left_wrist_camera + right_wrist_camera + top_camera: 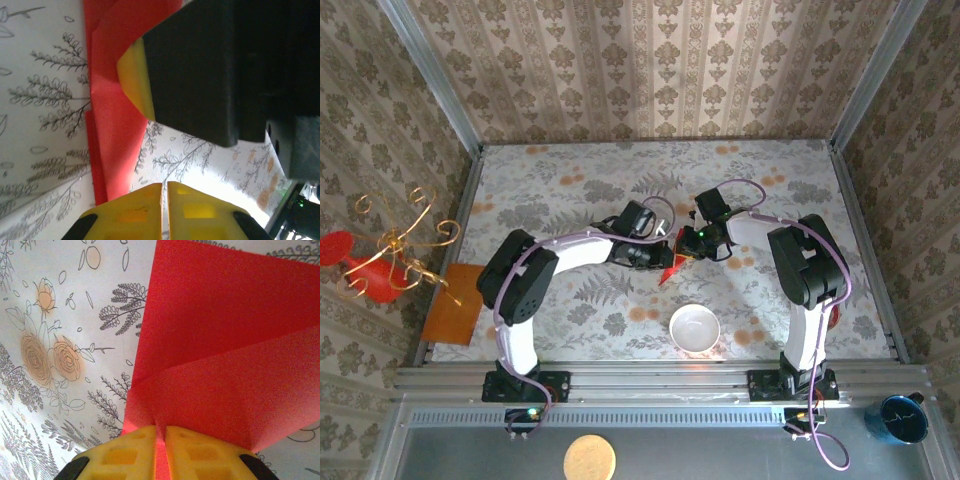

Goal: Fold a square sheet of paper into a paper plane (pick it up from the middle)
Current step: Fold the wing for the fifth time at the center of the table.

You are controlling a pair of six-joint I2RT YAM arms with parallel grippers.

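The red sheet of paper [225,340] is folded into layered flaps with a slanting crease and lies on the flowered table. My right gripper [160,429] is shut on its lower edge, with red paper showing in the slit between the yellow fingers. In the left wrist view the paper [112,110] lies as a folded strip left of my left gripper [164,184], whose yellow fingers are shut with only table showing in the thin slit. The right gripper's yellow finger [135,75] presses on the paper there. From above, both grippers meet mid-table at the paper [669,270].
A white bowl [694,327] stands just in front of the grippers. An orange-brown board [455,303] lies at the table's left edge, next to a red ornament [365,270] with gold wire curls. A blue cup [902,418] sits off the table, bottom right.
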